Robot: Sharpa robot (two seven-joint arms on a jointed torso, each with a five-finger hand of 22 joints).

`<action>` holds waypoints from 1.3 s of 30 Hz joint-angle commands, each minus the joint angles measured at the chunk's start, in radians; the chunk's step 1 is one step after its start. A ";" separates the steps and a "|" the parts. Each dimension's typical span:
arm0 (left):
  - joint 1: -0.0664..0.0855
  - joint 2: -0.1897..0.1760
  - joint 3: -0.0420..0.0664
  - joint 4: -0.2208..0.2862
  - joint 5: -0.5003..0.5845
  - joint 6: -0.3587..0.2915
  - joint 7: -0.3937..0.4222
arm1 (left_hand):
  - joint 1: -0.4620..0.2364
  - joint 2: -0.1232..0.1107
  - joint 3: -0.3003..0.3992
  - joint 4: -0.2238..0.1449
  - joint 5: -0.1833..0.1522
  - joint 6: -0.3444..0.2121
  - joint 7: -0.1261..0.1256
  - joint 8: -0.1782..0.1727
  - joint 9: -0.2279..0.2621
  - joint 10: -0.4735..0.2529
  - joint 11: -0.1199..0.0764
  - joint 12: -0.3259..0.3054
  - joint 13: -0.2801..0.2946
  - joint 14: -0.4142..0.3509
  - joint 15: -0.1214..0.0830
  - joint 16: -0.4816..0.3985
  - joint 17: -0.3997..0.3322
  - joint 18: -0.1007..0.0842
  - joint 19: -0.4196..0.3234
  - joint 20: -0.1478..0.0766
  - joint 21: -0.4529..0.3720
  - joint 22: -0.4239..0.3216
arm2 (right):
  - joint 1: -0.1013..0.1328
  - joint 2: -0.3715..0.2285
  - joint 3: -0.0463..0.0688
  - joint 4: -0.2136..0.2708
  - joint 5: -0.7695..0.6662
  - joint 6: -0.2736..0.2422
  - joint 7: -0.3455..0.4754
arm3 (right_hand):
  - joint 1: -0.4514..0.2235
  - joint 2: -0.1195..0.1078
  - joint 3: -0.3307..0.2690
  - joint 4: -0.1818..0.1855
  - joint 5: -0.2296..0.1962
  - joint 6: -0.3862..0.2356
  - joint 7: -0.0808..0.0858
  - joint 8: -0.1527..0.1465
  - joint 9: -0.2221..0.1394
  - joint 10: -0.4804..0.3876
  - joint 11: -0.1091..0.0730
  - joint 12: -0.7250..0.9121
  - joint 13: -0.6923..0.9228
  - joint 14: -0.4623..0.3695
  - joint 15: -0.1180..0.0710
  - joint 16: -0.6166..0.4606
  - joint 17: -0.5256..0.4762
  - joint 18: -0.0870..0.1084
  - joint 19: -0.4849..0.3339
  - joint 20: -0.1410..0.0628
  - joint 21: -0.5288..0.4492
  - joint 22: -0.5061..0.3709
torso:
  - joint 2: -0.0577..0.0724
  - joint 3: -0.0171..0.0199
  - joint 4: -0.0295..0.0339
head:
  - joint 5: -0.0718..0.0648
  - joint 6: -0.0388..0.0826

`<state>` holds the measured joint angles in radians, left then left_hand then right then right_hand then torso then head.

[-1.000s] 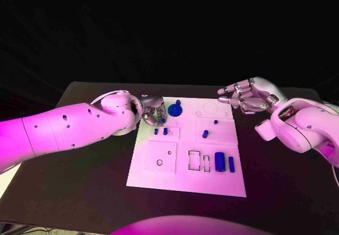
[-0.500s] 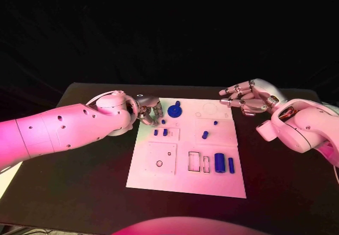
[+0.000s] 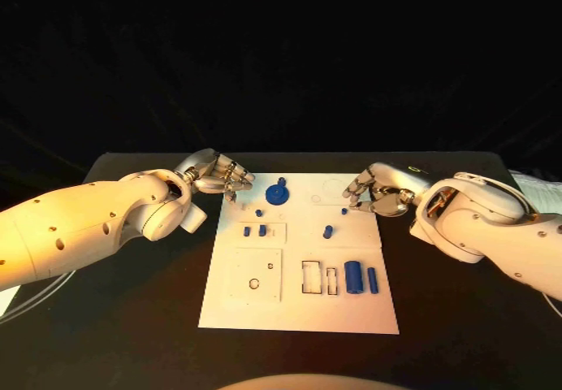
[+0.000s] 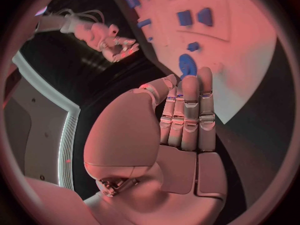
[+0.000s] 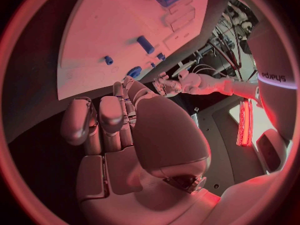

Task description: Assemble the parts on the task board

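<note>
The white task board (image 3: 300, 305) lies in the middle of the black table (image 3: 129, 317). Small blue parts (image 3: 354, 275) sit on it. The left hand (image 3: 218, 176) hangs at its far left corner, fingers straight, holding nothing. The right hand (image 3: 375, 191) is at the far right edge, fingers curled, empty.

Matt white task board (image 3: 257, 301) on matt black table (image 3: 129, 325), smooth blue plastic-looking parts (image 3: 354, 277), glossy white arm shells (image 3: 82, 223), silvery metallic-looking left hand (image 3: 219, 175).

Black table (image 3: 140, 309), white task board (image 3: 299, 313) lying flat at its middle
</note>
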<state>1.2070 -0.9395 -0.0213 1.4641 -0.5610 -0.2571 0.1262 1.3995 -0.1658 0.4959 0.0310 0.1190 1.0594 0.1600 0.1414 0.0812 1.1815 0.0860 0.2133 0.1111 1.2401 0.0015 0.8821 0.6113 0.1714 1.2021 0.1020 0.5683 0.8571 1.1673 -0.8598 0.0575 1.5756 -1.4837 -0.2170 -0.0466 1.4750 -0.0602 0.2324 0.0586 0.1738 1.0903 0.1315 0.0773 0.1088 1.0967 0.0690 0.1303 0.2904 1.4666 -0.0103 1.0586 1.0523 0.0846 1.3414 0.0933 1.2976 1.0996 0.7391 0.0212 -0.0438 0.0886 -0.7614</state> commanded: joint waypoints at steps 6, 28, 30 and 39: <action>-0.003 -0.033 -0.003 0.077 0.598 -0.027 0.234 | -0.028 0.016 -0.066 0.005 0.005 -0.006 -0.006 0.017 0.001 -0.017 -0.007 0.060 0.029 0.000 -0.003 0.005 -0.009 0.011 0.008 -0.002 -0.033 -0.027 | -0.017 0.035 0.000 0.001 -0.375 0.088 -0.129 | -0.031 -0.031 0.051 0.002 -0.013 0.006 -0.008 -0.013 -0.005 0.010 0.001 -0.027 -0.064 0.021 -0.004 -0.013 -0.020 0.012 0.011 -0.001 0.005 0.000 | 0.000 -0.0019 0.0015 | -0.028 0.015; -0.006 -0.057 -0.004 0.131 0.623 -0.004 0.249 | -0.026 0.026 -0.102 -0.002 0.006 -0.018 -0.005 0.027 -0.002 -0.040 -0.008 0.108 0.052 -0.005 -0.003 0.011 -0.016 0.011 0.021 -0.003 -0.056 -0.045 | -0.025 0.090 -0.005 -0.020 -0.463 0.103 -0.185 | -0.067 -0.046 0.106 0.004 -0.037 -0.011 0.002 -0.012 -0.014 -0.022 0.016 -0.051 -0.139 0.018 0.006 -0.028 -0.048 0.013 0.009 0.008 -0.006 -0.014 | 0.000 0.0004 0.0002 | -0.022 0.005; -0.006 -0.058 -0.004 0.131 0.623 -0.001 0.245 | -0.026 0.026 -0.103 -0.002 0.006 -0.019 -0.005 0.027 -0.002 -0.041 -0.008 0.109 0.053 -0.005 -0.003 0.011 -0.016 0.011 0.021 -0.003 -0.056 -0.046 | -0.026 0.094 -0.006 -0.024 -0.461 0.116 -0.183 | -0.068 -0.043 0.115 0.002 -0.043 -0.005 0.000 -0.010 -0.013 -0.013 0.014 -0.047 -0.144 0.018 0.004 -0.028 -0.050 0.013 0.010 0.007 -0.005 -0.014 | 0.000 0.0008 0.0004 | -0.022 0.005; -0.006 -0.056 -0.004 0.129 0.631 0.012 0.236 | -0.026 0.028 -0.110 -0.004 0.007 -0.025 -0.003 0.027 -0.003 -0.052 -0.006 0.118 0.057 -0.007 -0.002 0.012 -0.018 0.010 0.023 -0.002 -0.062 -0.050 | -0.035 0.110 -0.008 -0.039 -0.453 0.138 -0.176 | -0.072 -0.034 0.148 -0.001 -0.053 0.014 -0.006 -0.007 -0.010 0.018 0.008 -0.035 -0.160 0.018 0.000 -0.029 -0.057 0.013 0.012 0.003 -0.005 -0.014 | 0.000 0.0003 0.0001 | -0.015 0.000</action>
<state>1.2016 -0.9966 -0.0258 1.5921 0.0594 -0.2724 0.3554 1.3733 -0.1476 0.3920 0.0271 0.1190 1.0393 0.1585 0.1644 0.0796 1.1398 0.0800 0.3251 0.1663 1.2333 0.0017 0.8902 0.5942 0.1711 1.2204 0.0983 0.5135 0.8084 1.1330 -0.7515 0.0496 1.5381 -1.9223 -0.1088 -0.2172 1.4080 -0.1002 0.3759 0.0576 0.1260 1.0987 0.1270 0.0671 0.0975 1.1086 0.0766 0.0892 0.1313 1.4665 -0.0106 1.0323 0.9960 0.0846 1.3485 0.0933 1.2975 1.0849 0.7390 0.0221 -0.0430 0.0717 -0.7598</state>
